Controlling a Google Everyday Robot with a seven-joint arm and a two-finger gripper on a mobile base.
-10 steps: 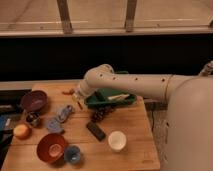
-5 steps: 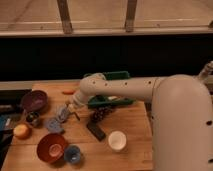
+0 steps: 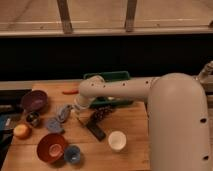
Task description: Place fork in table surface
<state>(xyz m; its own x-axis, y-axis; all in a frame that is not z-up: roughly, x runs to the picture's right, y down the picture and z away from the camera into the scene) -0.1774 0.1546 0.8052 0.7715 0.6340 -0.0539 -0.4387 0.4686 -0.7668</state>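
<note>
My gripper (image 3: 79,108) is at the end of the pale arm, which reaches in from the right. It is low over the table surface (image 3: 130,120), left of centre, just in front of the green tray (image 3: 107,76). It is shut. The fork does not show; the arm's end hides whatever lies at the gripper, so I cannot tell whether anything is held. A bunch of dark grapes lies just right of the gripper. A black rectangular bar (image 3: 95,131) lies in front of it.
A white cup (image 3: 116,140) stands near the front. On the left are a purple bowl (image 3: 34,100), a red bowl (image 3: 51,146), a small blue cup (image 3: 72,154), an orange fruit (image 3: 22,131) and bluish-grey items (image 3: 62,113). An orange-red thing (image 3: 70,91) lies near the tray.
The arm has swung from over the green tray leftward and down, so the gripper now sits low over the wooden table beside the bluish-grey items.
</note>
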